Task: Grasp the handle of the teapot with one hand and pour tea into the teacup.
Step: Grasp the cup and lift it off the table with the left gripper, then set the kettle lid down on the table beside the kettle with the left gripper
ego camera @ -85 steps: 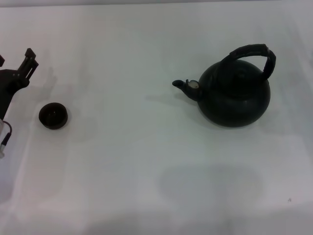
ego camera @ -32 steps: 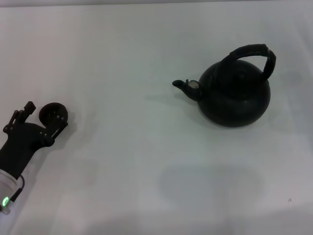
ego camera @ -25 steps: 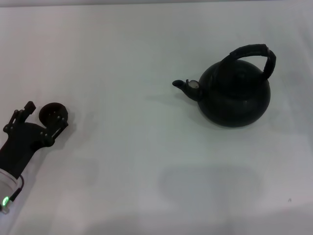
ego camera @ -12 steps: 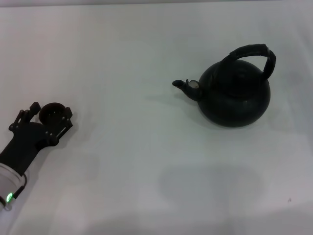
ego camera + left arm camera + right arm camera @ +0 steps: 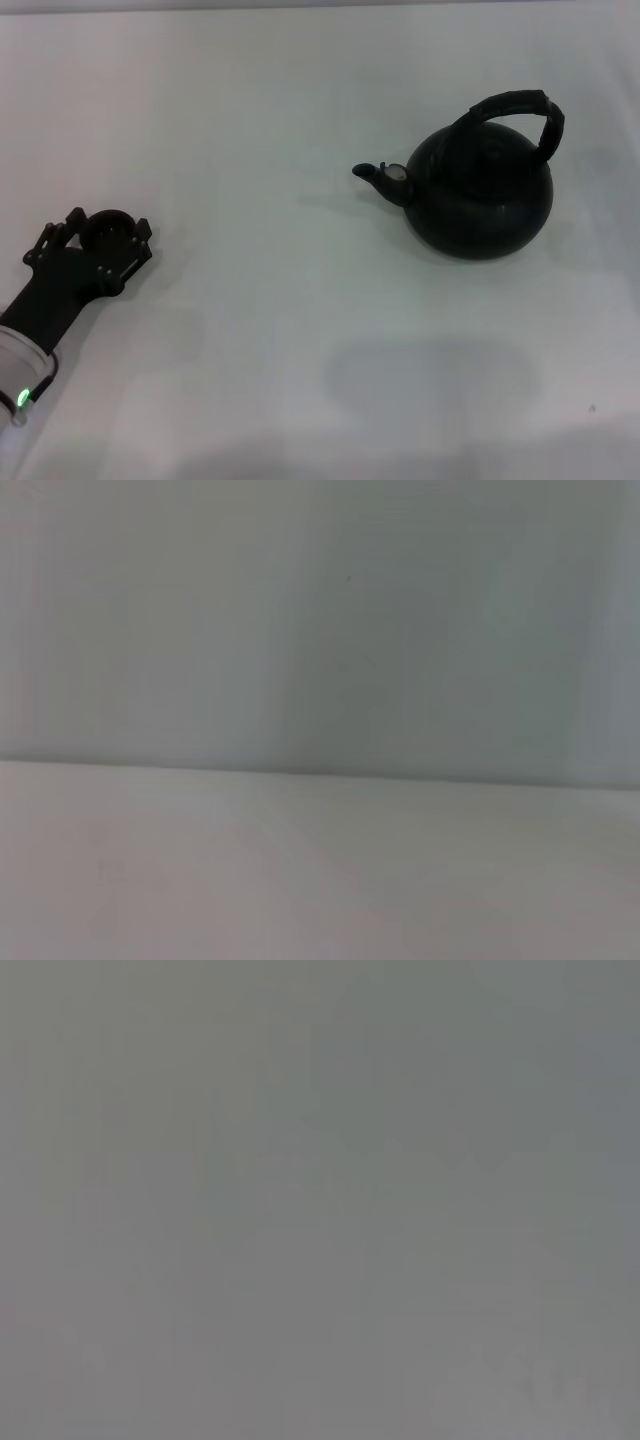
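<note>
- Over on the robot's left, low over the table, the left gripper [image 5: 97, 228] sits at the teacup [image 5: 108, 229], one finger on each side of the little black bowl. The fingers [image 5: 139, 238] are spread about as wide as the cup; whether they press on it I cannot tell.
- Behind the gripper its dark arm [image 5: 50, 300] slants back toward the near corner, ending in a pale cuff with a small green light [image 5: 21, 399].
- Well apart from the cup, on the robot's right and farther back, the teapot [image 5: 478, 188] stands upright on the table [image 5: 250, 350]. Its short spout [image 5: 380, 176], dark at the tip, points toward the cup's side.
- The handle [image 5: 520, 112] arches over the pot's top, thick and black, with nothing touching it.
- Between cup and pot lies only bare tabletop, white and matte, with a soft grey shadow patch in the foreground.
- The right gripper does not show in the head view, and the right wrist view gives only a flat grey field.
- From the left wrist view comes a pale blank wall [image 5: 320, 620] above a line where the table begins.
</note>
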Robot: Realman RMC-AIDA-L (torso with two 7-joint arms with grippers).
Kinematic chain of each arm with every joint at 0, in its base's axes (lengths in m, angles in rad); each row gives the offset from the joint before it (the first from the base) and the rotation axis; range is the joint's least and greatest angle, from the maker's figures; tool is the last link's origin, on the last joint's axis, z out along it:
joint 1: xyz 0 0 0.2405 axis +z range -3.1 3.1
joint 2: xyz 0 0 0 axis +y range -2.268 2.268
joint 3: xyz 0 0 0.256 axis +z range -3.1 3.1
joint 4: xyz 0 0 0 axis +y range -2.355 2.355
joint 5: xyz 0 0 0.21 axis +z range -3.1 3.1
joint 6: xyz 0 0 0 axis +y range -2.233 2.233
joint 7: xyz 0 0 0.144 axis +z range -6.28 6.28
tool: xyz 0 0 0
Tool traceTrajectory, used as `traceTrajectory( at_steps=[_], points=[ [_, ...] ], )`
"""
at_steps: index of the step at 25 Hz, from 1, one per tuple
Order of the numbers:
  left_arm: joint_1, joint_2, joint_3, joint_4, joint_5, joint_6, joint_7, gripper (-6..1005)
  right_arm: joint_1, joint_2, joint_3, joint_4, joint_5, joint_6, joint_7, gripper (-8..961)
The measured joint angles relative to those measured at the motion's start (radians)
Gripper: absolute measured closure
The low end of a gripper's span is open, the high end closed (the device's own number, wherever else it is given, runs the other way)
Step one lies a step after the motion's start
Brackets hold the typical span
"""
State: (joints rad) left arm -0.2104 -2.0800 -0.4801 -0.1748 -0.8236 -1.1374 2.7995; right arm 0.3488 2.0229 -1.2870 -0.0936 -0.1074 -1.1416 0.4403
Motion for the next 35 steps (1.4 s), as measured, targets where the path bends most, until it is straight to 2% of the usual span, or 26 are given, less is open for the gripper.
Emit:
traceTrajectory(
  at_steps=[11, 23, 28, 35],
  points=[
    [-0.014, 0.002, 0.0, 0.0, 0.008, 0.019, -0.004, 125, -0.002, 0.0, 0.0, 0.0, 0.002, -0.004, 0.018, 124],
    [-0.015, 0.002, 0.0, 0.0, 0.009, 0.019, -0.003, 187, -0.007, -0.001, 0.0, 0.0, 0.012, -0.004, 0.021, 124],
    [-0.017, 0.002, 0.0, 0.0, 0.009, 0.012, -0.003, 296, -0.005, -0.001, 0.0, 0.0, 0.012, -0.004, 0.021, 124],
    [-0.049, -0.001, 0.006, -0.019, 0.024, -0.011, -0.003, 296, 0.0, -0.001, 0.0, 0.0, 0.012, -0.004, 0.022, 124]
  ],
)
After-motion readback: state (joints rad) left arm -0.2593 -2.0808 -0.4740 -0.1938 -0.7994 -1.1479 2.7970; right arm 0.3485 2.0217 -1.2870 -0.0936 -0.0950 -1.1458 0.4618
